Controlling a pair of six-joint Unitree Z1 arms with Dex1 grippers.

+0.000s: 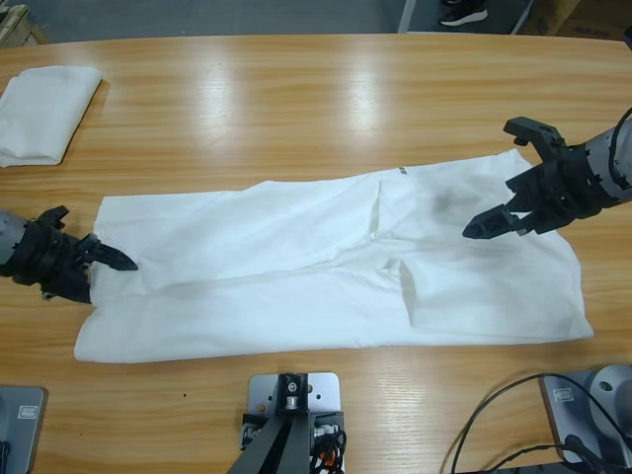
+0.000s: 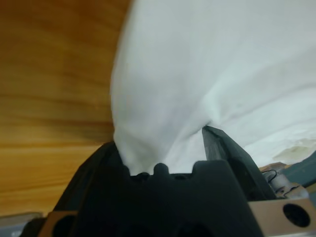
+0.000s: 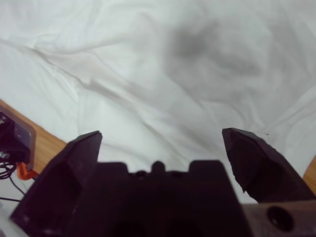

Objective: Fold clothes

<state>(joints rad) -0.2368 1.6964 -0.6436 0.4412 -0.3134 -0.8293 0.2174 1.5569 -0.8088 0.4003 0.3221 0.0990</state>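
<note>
The clothes are one large white T-shirt (image 1: 296, 267), spread lengthwise across the middle of the table with its near part folded over. My left gripper (image 1: 104, 255) is at the shirt's left edge. In the left wrist view the fabric (image 2: 207, 69) bunches into the throat of this gripper (image 2: 160, 143), draped over one jaw while the other jaw stands apart beside it. My right gripper (image 1: 499, 180) hovers open over the shirt's right part, casting a grey shadow on it. The right wrist view shows only rumpled white fabric (image 3: 148, 74) beyond that gripper (image 3: 160, 133), nothing between the jaws.
A second white cloth (image 1: 44, 114) lies folded at the far left of the wooden table (image 1: 296, 99). Cables (image 1: 513, 434) trail along the near right edge. Bare wood runs behind the shirt.
</note>
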